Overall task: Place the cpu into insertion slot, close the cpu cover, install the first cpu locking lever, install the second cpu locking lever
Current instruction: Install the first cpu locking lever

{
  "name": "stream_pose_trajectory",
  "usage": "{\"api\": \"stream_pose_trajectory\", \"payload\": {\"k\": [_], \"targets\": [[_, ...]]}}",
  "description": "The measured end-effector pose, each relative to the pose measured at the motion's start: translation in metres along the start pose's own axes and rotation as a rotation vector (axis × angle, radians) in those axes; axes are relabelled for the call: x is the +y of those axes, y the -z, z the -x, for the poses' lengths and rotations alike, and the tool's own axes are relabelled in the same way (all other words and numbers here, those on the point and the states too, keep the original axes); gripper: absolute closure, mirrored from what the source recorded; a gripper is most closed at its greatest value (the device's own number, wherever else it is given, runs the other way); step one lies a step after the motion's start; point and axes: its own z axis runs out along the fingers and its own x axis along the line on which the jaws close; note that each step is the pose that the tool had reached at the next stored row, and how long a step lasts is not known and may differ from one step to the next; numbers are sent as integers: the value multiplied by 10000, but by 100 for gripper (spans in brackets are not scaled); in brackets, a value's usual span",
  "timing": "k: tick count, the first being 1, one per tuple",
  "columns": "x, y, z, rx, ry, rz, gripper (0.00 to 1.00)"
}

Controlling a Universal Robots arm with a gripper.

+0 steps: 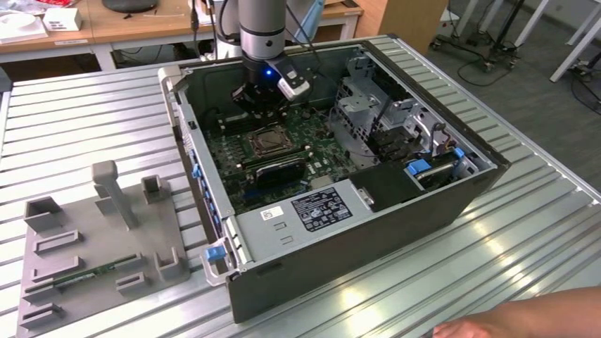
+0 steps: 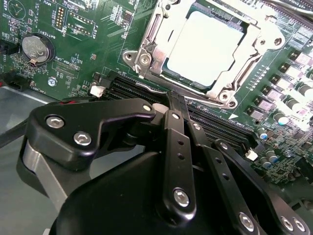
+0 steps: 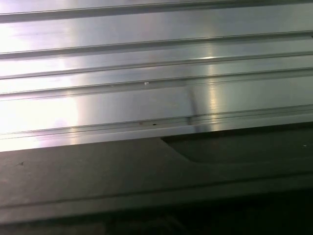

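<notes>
My end effector (image 2: 175, 105) is closed, empty — the cpu (image 2: 205, 49) lies flat, square, silvery top upward, framed by the cpu cover (image 2: 154, 38).

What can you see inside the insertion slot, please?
The cpu lies in the insertion slot, its silvery top showing through the cut-out of the cpu cover. The frame hides its edges, and the contacts beneath cannot be seen.

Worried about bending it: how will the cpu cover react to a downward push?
The cpu cover is thin cut-out sheet metal, so probably light and slightly springy. It lies flat around the cpu, so a push likely meets firm support.
</notes>
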Motion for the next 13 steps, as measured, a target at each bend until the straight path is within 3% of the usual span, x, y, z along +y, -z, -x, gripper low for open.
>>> {"api": "stream_pose_trajectory", "payload": {"k": [13], "targets": [[2,-16,23,0,-1,0,90]]}}
